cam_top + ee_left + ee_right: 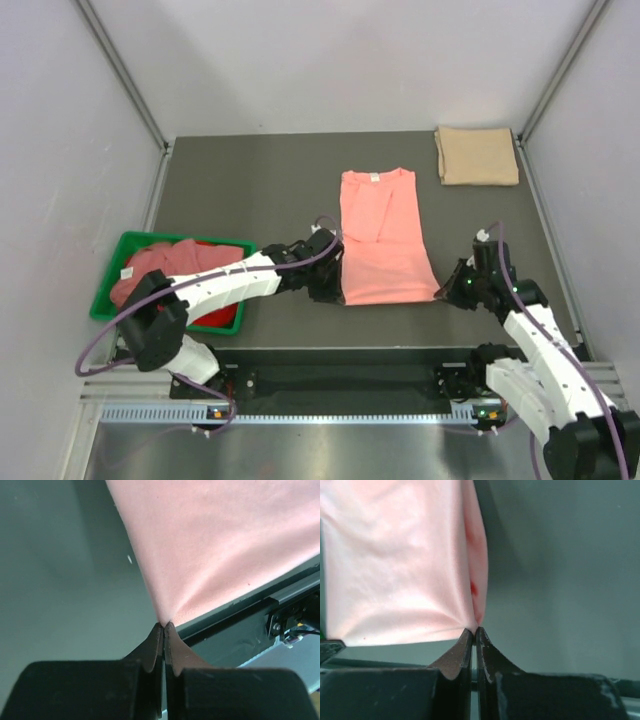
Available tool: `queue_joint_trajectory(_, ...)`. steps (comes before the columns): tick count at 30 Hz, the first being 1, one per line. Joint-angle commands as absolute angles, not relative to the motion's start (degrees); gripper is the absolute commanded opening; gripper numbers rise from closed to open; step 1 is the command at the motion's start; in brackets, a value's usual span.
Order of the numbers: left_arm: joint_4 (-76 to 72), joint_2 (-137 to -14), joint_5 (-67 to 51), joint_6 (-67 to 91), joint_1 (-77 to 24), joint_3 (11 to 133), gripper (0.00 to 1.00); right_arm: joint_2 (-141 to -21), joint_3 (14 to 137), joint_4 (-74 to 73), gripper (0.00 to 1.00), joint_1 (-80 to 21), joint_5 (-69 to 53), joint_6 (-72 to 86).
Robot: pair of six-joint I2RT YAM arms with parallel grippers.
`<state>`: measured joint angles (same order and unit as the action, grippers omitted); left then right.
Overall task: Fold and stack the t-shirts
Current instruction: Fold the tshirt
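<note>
While left hand (pixel 164 626), right hand (pixel 474 629) pinch one salmon-pink t-shirt (pixel 385 250), one tan t-shirt (pixel 477 155) lies folded.

Two arms, a left arm (pixel 230 280) and a right arm (pixel 540 345), each carry one tool, giving two tools: the left tool (pixel 164 626) and the right tool (pixel 474 630). One bench (pixel 250 180). One green bin (pixel 102 298). Two t-shirts lie outside the bin: one salmon-pink t-shirt (pixel 385 245) and one folded tan t-shirt (pixel 477 155). One heap of cloth (pixel 165 265), pink and red, fills the bin; the number of garments in it cannot be told.
</note>
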<state>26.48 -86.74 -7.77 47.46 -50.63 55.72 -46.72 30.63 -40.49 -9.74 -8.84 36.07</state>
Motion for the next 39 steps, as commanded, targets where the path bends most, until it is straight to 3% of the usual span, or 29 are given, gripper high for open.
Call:
queue_joint_trajectory(1, 37.1, -83.0, -0.6, 50.4, -53.9, 59.1, 0.00, -41.1, 35.4, -50.2, 0.00, -9.8, -6.5, 37.1)
queue_joint_trajectory(8, 43.0, -81.4, 6.1, 49.7, -56.8, 65.4, 0.00, -35.8, 39.6, -51.5, 0.00, -9.8, -7.1, 35.4)
queue_joint_trajectory(13, 45.6, -86.6, 10.5, 45.1, -53.1, 75.4, 0.00, -44.3, 46.0, -46.0, 0.00, -9.8, -5.6, 31.4)
queue_joint_trajectory(20, 47.5, -100.8, 8.0, 35.4, -42.1, 95.4, 0.00, -67.0, 67.2, -41.6, 0.00, -8.1, -7.3, 25.2)
queue_joint_trajectory(28, 50.9, -125.0, 4.0, 30.0, -32.5, 127.9, 0.00, -91.6, 87.1, -36.7, 0.00, -6.5, -10.8, 21.9)
queue_joint_trajectory(34, 35.9, -133.4, -2.4, 28.4, -27.3, 130.3, 0.00, -112.2, 104.8, -34.4, 0.01, -5.6, -15.4, 21.8)
queue_joint_trajectory(39, 17.6, -137.4, -7.8, 26.9, -24.3, 125.1, 0.00, -125.4, 111.9, -27.5, 0.07, -4.2, -21.5, 25.1)
